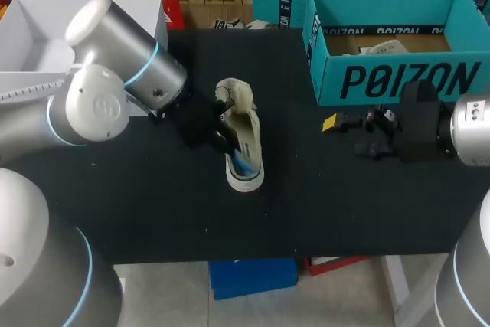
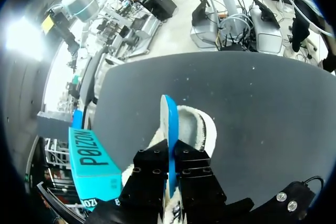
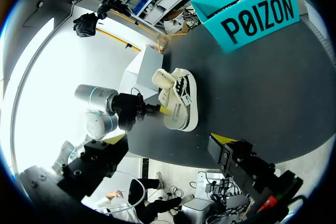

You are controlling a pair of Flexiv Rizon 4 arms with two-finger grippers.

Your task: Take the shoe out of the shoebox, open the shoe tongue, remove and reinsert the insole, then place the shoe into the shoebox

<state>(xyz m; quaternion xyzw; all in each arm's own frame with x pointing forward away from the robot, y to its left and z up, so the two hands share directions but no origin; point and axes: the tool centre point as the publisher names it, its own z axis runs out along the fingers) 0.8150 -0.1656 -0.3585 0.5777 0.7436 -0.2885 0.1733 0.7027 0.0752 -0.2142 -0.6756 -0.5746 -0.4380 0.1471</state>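
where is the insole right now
The thin blue insole stands on edge, pinched in the left hand, sticking out of the cream shoe lying mid-table in the head view, left of the teal cardboard shoebox.

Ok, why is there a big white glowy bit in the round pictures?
Right wrist view: glare whites out the room behind the shoe. Left wrist view: smaller bright patch beyond the table; insole unaffected. Head view: even light.

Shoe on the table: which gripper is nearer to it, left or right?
Left. The left gripper is at the shoe, fingers shut on the insole. The right gripper is apart, in front of the shoebox.
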